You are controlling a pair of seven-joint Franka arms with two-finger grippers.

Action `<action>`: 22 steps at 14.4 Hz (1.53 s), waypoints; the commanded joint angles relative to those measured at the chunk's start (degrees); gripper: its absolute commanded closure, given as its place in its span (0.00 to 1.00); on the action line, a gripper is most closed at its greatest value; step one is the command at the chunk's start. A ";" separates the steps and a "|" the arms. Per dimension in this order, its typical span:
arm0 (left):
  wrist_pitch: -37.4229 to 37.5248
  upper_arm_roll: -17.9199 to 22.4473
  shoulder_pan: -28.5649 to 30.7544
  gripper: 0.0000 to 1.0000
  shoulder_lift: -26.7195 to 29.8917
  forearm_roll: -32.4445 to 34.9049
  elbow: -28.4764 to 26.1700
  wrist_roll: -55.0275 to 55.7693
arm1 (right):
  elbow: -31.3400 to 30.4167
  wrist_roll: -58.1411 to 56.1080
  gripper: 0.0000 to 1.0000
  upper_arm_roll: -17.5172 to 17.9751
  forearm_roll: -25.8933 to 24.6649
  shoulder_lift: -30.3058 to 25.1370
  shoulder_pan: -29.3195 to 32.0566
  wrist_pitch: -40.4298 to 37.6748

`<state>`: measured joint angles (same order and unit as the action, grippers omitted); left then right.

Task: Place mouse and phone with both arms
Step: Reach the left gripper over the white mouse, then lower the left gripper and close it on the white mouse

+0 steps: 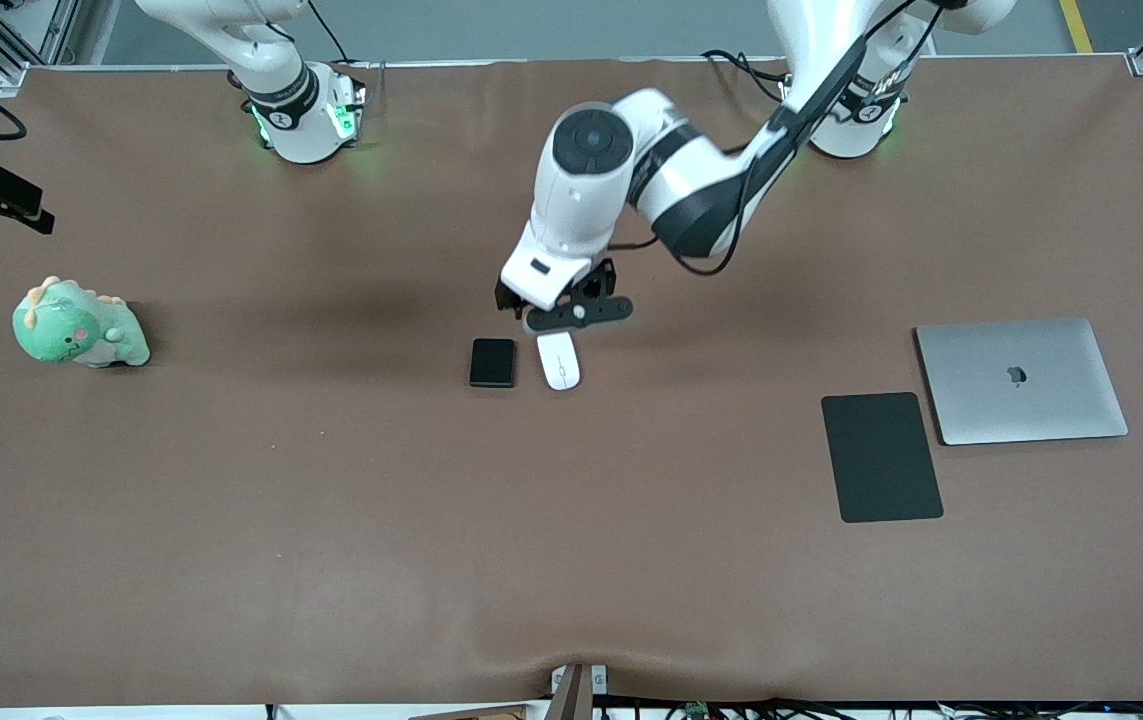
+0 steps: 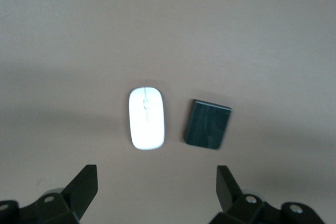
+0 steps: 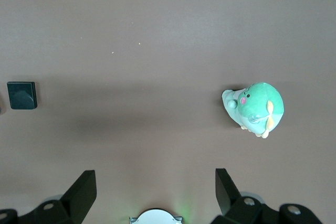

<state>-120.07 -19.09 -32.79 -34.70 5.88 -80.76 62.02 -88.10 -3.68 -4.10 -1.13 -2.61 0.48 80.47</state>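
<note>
Brown table (image 1: 331, 520) bears mouse (image 1: 559, 361) beside phone (image 1: 492, 362); wrist views alone show left pincer (image 2: 157, 192) and right pincer (image 3: 156, 195) spread.

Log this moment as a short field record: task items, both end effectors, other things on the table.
mouse: on the table, beside the phone, apart
left end effector: open, empty, over the mouse
right end effector: open, empty, waiting near its base
others: green plush toy toward the right arm's end; laptop and black pad toward the left arm's end
</note>
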 commanded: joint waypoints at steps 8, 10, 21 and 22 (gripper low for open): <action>-7.98 2.73 -4.29 0.00 -11.08 4.14 2.54 1.08 | 2.14 -0.27 0.00 0.40 -0.37 0.86 0.13 -0.75; -8.08 6.33 -7.80 0.00 -12.58 4.14 2.53 1.09 | 2.14 -0.27 0.00 0.40 -0.28 0.94 0.05 -0.66; -11.50 8.90 -10.19 0.00 -17.86 4.40 2.45 2.93 | 1.96 -0.36 0.00 0.32 -0.37 2.08 0.57 -1.89; -11.51 8.81 -10.19 0.00 -18.12 4.40 2.53 2.93 | 1.88 -0.36 0.00 0.32 -0.37 3.57 0.31 -1.89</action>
<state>-130.76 -10.52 -42.51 -51.53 8.34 -79.91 63.11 -87.37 -3.70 -4.03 -1.13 -1.24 0.51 79.48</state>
